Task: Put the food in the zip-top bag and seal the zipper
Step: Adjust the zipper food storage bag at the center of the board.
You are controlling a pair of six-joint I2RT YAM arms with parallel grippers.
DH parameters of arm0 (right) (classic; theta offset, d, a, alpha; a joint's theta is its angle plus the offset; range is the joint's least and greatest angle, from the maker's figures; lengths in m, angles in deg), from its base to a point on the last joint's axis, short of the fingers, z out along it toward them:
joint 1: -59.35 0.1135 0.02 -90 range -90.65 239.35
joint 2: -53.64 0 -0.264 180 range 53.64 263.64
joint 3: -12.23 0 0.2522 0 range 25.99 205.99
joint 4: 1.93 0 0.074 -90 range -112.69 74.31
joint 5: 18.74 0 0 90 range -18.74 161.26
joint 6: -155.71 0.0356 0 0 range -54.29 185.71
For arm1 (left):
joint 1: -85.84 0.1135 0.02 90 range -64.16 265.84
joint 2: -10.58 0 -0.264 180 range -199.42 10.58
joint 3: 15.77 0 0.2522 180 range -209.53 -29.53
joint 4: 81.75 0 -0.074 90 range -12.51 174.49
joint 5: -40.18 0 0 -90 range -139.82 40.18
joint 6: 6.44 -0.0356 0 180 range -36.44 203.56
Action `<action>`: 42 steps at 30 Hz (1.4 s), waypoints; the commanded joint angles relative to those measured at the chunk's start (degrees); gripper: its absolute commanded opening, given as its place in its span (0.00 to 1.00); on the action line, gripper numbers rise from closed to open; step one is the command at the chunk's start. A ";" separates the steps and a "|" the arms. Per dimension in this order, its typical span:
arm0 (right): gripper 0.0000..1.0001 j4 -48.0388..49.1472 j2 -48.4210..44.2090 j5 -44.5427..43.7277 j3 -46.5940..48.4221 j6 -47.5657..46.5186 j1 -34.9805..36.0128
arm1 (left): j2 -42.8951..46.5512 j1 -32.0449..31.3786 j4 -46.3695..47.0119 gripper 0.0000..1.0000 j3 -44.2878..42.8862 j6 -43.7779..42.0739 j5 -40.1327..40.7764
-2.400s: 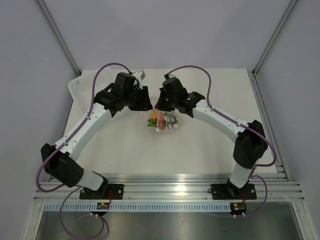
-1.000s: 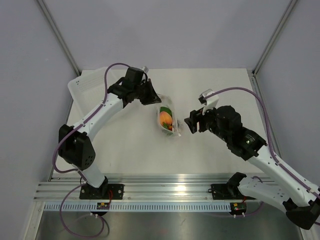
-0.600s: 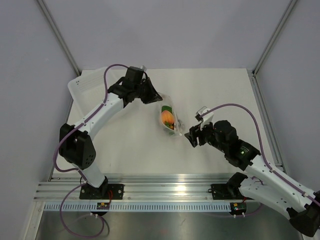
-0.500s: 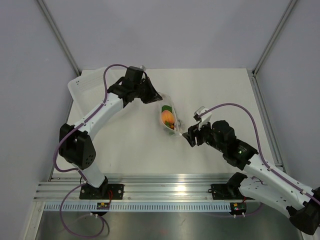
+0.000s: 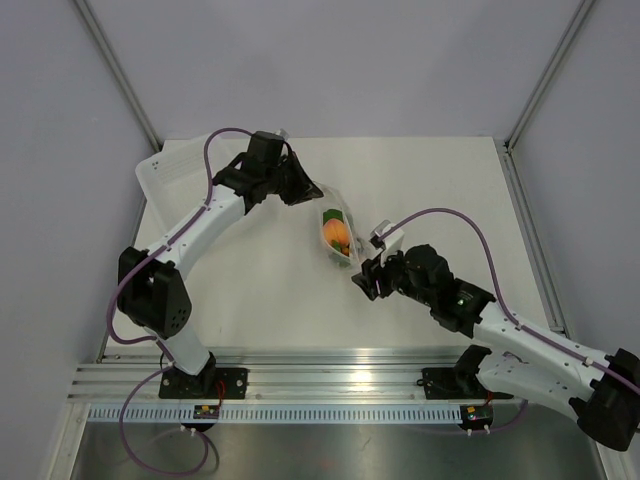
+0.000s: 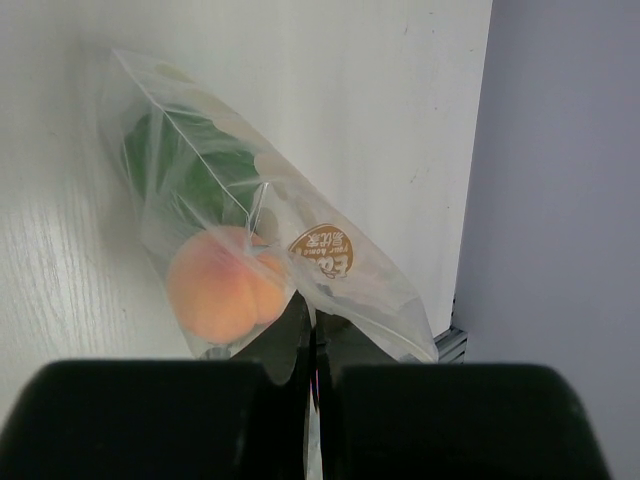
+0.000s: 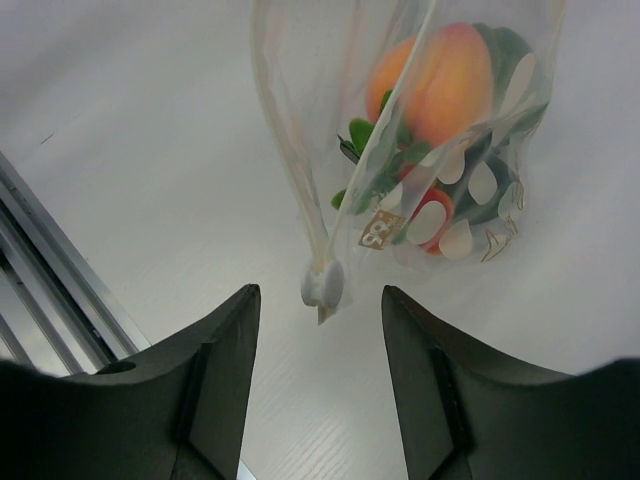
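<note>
Pinching the far end of the zip-top bag [image 5: 336, 232] between closed jaws, the left gripper [image 5: 300, 192] holds it near the middle of the table [image 5: 440, 180]. Inside the bag sit the peach [image 7: 440, 85], the green lump [image 6: 170, 160] and the red-and-green piece [image 7: 432, 215]. The right gripper [image 7: 318, 330] is spread wide at the bag's near end, its fingers either side of the zipper [image 7: 305, 220] and not touching it
</note>
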 commanded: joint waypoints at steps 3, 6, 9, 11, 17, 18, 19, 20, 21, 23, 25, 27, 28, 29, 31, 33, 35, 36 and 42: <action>0.59 9.16 3.28 -2.35 -0.81 1.02 1.71 | 1.00 0.27 3.35 0.00 -0.12 0.96 0.28; 0.46 13.03 5.31 -3.23 -1.87 1.63 2.06 | 1.26 0.36 3.79 0.00 0.49 1.22 0.10; 0.29 16.02 7.25 -4.55 -2.92 2.77 2.06 | 1.79 0.36 3.79 0.00 1.29 1.13 0.10; 0.23 18.04 6.99 -5.52 -4.15 2.86 2.06 | 2.22 0.71 3.70 0.00 1.64 1.04 0.02; 0.00 19.28 0.75 -8.25 -5.65 -2.49 2.15 | 6.09 1.50 1.60 0.00 4.19 -5.26 -1.30; 0.00 19.36 -0.82 -8.16 -5.65 -5.72 2.06 | 6.70 1.50 0.38 0.00 4.71 -6.76 -2.96; 0.00 19.62 -1.53 -8.07 -5.39 -7.06 2.15 | 7.49 1.50 -0.33 0.05 5.06 -8.08 -3.67; 0.00 19.63 -2.15 -7.98 -5.12 -8.37 2.15 | 9.15 1.41 -0.95 0.10 5.50 -10.88 -4.37; 0.00 19.45 -2.94 -7.46 -4.69 -10.91 2.06 | 10.21 1.50 -2.09 0.16 6.03 -12.39 -5.34; 0.00 17.88 -2.86 -7.72 -2.41 -12.69 1.89 | 12.32 1.50 -2.89 0.44 7.35 -17.03 -6.22; 0.00 14.47 -1.11 -6.67 1.18 -14.88 1.63 | 15.93 1.50 -4.46 0.61 7.18 -20.47 -6.14; 0.00 12.78 0.91 -4.22 3.22 -16.29 0.92 | 19.43 1.50 -5.96 0.79 6.83 -25.22 -4.04; 0.00 12.16 1.27 -3.07 4.45 -16.65 0.66 | 20.67 1.50 -6.05 0.81 6.74 -26.71 -3.33; 0.00 11.81 1.53 -2.10 4.81 -16.82 0.31 | 21.64 1.50 -6.05 0.82 6.48 -29.60 -2.72; 0.00 10.76 1.54 2.11 6.12 -16.83 -1.88 | 24.01 1.50 -5.26 0.81 6.47 -32.08 -2.09; 0.00 8.47 0.58 7.62 6.92 -16.13 -5.64 | 25.16 1.15 -4.04 0.75 6.56 -35.77 -4.88; 0.00 6.19 -0.04 12.56 7.97 -15.68 -9.17 | 25.61 0.54 -3.68 0.72 6.39 -39.10 -6.83; 0.00 5.57 -0.13 17.02 9.02 -14.90 -12.49 | 25.26 -0.95 -4.38 0.71 5.43 -40.17 -7.36; 0.00 -1.99 4.69 29.18 14.73 -15.68 -19.20 | 19.46 -8.50 -5.87 0.73 2.00 -45.36 -7.73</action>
